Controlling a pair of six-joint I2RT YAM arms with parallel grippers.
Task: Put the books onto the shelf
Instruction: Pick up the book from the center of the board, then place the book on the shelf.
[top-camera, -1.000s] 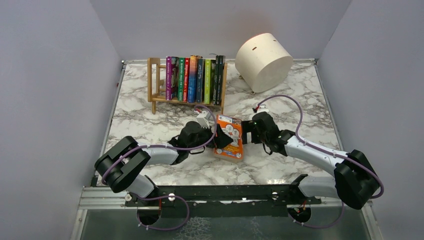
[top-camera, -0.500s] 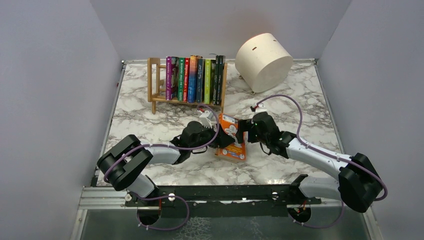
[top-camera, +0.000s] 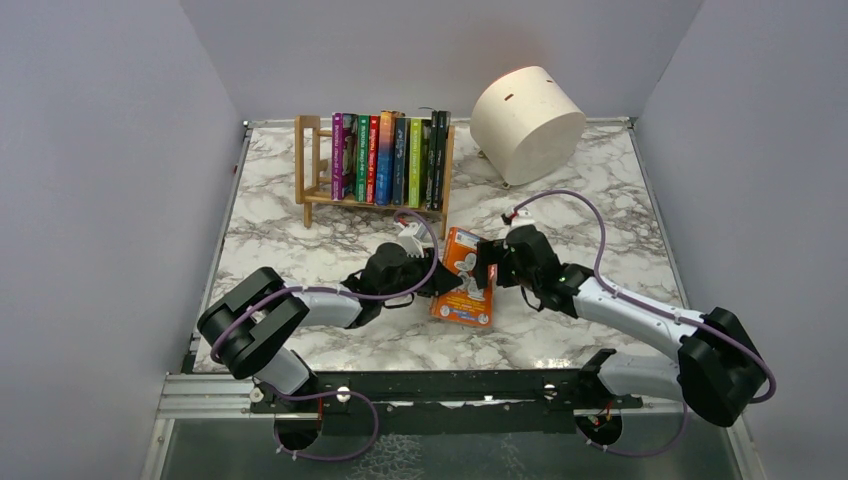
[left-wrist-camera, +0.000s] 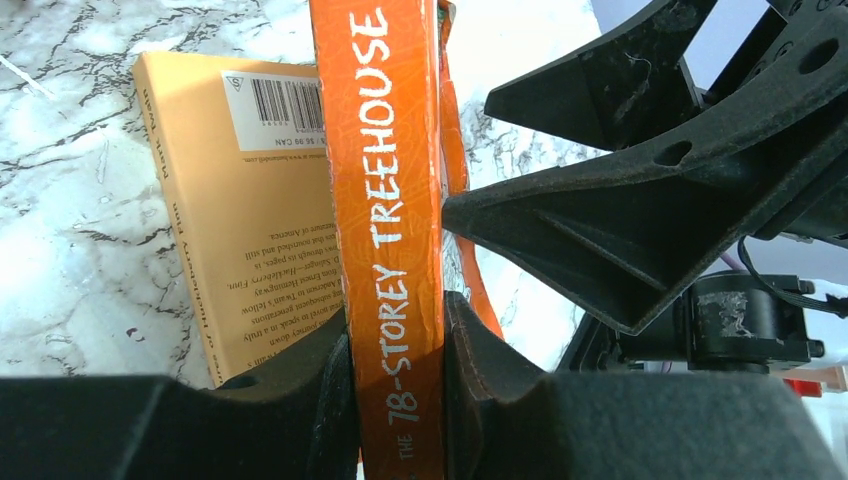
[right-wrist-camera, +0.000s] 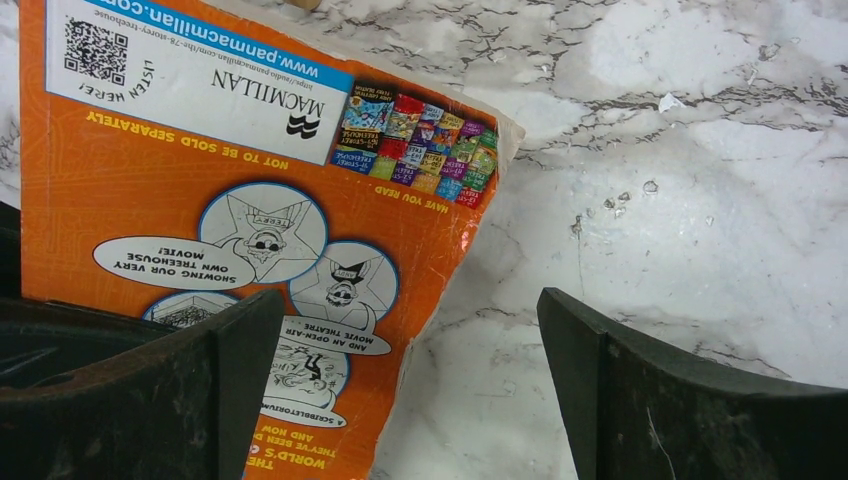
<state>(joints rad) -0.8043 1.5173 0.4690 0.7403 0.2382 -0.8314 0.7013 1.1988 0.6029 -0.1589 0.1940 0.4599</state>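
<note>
Orange Treehouse book (left-wrist-camera: 390, 200), table (top-camera: 300, 250) centre: left gripper (left-wrist-camera: 395, 335) clamped on its spine; right gripper (right-wrist-camera: 410, 345) spread wide, empty. Lift squarely clear of tan book (left-wrist-camera: 240, 220), towards shelf (top-camera: 310, 160).

Grey walls (top-camera: 100, 150), white marble tabletop (top-camera: 270, 230)

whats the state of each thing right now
left fingers: shut on orange book
right fingers: open, beside orange book
orange book: tilted up, held by its spine
tan book: flat on table, under orange book
shelved books: upright in a row
shelf: standing, gap at its left end
drum: tipped on its side
</note>
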